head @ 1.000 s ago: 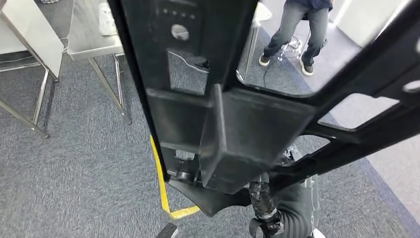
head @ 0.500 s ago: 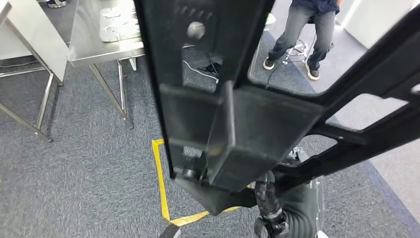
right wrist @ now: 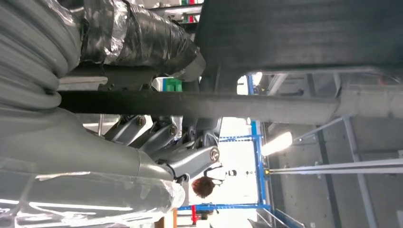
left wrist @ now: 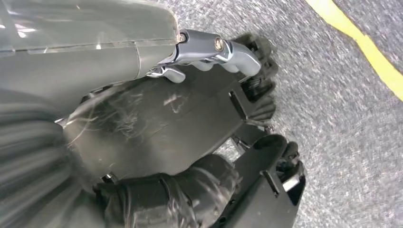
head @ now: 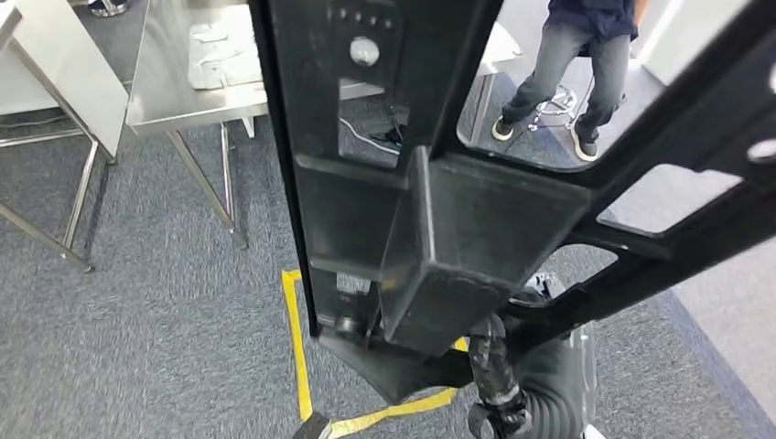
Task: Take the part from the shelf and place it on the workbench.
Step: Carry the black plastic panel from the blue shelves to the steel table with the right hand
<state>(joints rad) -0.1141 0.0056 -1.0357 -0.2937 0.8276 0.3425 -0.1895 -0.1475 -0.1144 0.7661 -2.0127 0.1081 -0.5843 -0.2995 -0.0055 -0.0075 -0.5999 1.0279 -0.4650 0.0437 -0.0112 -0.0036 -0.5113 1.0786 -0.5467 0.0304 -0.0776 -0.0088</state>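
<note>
The part is a large black frame with a boxy block in its middle, and it hangs close in front of the head view. In the right wrist view my right hand grips a black bar of the part, fingers wrapped around it. My right forearm rises under the part, which hides the hand there. The steel workbench stands ahead at the upper left, with pale flat pieces on top. My left hand hangs over the carpet holding nothing, its fingers loosely bent and apart from the thumb.
A second table stands at the far left. Yellow tape marks a corner on the grey carpet below the part. A person in dark trousers sits at the upper right on a stool. White flooring borders the carpet on the right.
The whole scene has shifted: the workbench and the tape corner have slid down the picture, so the camera has moved forward. The part stays in my right hand.
</note>
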